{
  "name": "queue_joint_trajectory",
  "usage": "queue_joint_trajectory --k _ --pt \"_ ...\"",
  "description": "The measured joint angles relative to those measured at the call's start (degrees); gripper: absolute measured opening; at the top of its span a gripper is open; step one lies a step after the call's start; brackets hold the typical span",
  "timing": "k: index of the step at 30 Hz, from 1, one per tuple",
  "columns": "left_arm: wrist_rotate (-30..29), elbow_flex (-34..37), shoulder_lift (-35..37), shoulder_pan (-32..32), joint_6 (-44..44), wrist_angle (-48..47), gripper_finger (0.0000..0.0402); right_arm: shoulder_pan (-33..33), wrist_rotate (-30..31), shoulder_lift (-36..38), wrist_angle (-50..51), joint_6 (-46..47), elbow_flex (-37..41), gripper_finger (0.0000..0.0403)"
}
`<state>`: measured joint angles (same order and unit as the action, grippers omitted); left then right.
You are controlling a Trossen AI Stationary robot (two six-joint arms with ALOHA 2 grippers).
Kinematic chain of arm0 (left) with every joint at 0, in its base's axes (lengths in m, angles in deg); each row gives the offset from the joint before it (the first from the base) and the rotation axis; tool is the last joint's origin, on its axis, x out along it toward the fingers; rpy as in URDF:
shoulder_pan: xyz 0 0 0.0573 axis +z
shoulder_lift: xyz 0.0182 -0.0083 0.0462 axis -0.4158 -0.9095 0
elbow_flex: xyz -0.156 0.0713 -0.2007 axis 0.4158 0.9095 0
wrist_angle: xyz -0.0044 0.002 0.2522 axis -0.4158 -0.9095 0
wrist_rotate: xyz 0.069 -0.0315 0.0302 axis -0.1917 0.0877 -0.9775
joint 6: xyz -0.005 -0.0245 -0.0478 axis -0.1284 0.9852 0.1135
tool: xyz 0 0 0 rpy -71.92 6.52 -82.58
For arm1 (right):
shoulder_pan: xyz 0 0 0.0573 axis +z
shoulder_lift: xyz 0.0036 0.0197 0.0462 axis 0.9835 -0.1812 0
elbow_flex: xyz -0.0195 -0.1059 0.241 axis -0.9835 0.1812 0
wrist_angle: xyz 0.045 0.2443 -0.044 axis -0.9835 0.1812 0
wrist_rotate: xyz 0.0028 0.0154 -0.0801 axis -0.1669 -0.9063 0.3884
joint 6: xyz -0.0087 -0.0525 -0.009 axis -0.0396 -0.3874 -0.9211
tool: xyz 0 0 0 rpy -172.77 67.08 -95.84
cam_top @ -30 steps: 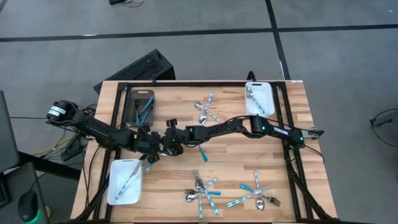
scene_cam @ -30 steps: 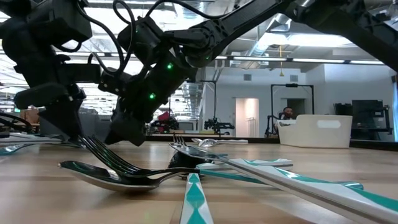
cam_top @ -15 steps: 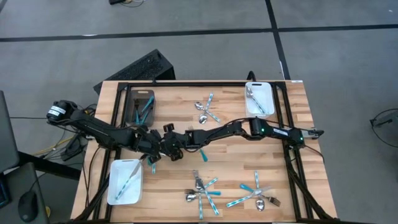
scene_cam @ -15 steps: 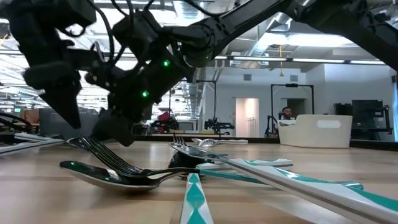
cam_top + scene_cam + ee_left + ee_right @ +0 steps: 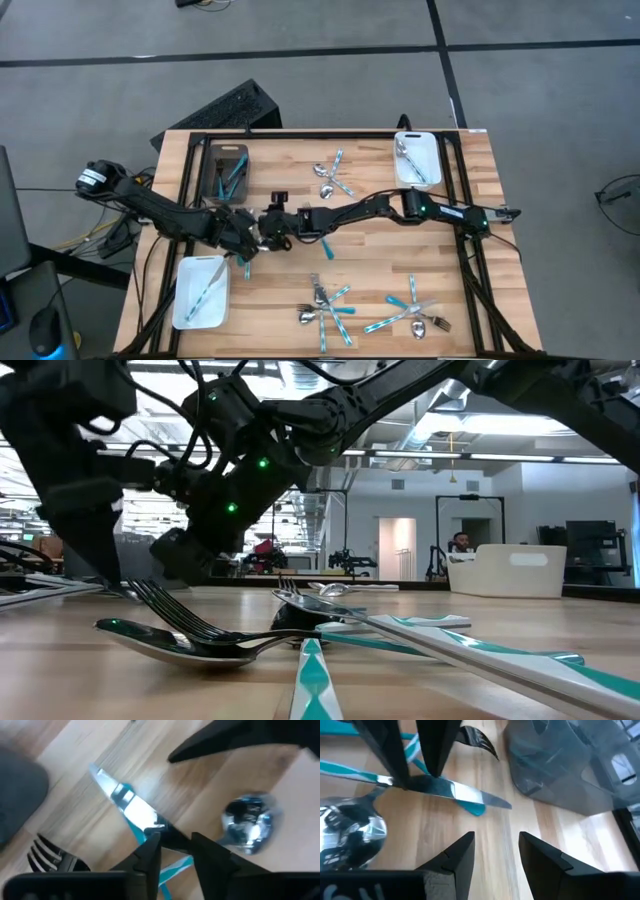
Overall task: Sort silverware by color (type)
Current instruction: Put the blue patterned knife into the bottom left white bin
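1. One teal-handled knife lies flat on the table, left of centre, with a spoon and a fork close by.
2. Left gripper — partly open, its fingers straddle the knife where blade meets handle.
3. Right gripper — partly open, holding nothing, just beside the left one.
4. More silverware lies in clusters along the table's near and far sides.
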<state>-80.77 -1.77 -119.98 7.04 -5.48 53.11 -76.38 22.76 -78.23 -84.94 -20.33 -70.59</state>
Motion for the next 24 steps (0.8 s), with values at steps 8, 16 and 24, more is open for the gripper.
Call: queue_joint_trajectory --k 8,16,24 --pt "0.8 2.9 0.0 1.3 -4.2 8.5 0.0107 0.2 -0.4 0.0 0.2 1.0 0.0 0.0179" --pt "4.4 2.9 0.0 1.3 -9.4 10.6 0.0007 0.1 -4.0 0.2 1.1 -2.5 0.0 0.0179" --pt "6.2 3.1 0.1 1.2 -14.7 11.6 0.0001 0.2 -9.8 -0.1 2.7 -9.0 0.0 0.0179"
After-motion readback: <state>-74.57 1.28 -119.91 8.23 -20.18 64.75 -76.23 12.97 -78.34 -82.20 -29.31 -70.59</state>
